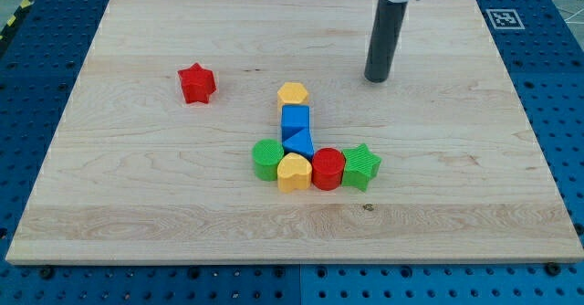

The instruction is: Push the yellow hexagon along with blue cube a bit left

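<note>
The arm carries no gripper – it ends in a straight dark rod, so no open or closed jaw state applies. The rod's lower end, my tip, rests on the wooden board in the upper right part of the view. It touches no block.

The yellow hexagon lies to the view's lower left of the tip, clearly apart from it. The blue cube sits directly below the hexagon, in contact with it or nearly so. A blue triangular block follows immediately below the cube, so the three form a short column near the board's centre.

Below this column, a row of four blocks runs across the view:
- a green cylinder-like block at the row's left end;
- a yellow heart-shaped block beside it;
- a red cylinder next;
- a green star at the row's right end.

Adjacent blocks in the row touch or stand just beside one another.

A red star stands alone toward the view's upper left – well apart from all other blocks.
</note>
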`<act>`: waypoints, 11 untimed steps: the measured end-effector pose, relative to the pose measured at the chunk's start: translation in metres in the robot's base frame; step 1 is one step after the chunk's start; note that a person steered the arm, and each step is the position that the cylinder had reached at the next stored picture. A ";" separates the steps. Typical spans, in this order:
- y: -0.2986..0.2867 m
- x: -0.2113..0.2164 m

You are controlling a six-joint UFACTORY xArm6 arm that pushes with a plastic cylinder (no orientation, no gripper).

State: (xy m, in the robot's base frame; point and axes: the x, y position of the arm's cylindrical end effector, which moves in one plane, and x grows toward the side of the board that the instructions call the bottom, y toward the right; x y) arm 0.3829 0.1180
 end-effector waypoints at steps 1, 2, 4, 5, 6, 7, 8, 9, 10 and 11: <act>0.011 0.023; 0.011 0.046; -0.015 0.056; -0.026 0.062; -0.041 0.072; -0.059 0.072; -0.072 0.061; -0.092 0.057; -0.113 0.057; -0.134 0.053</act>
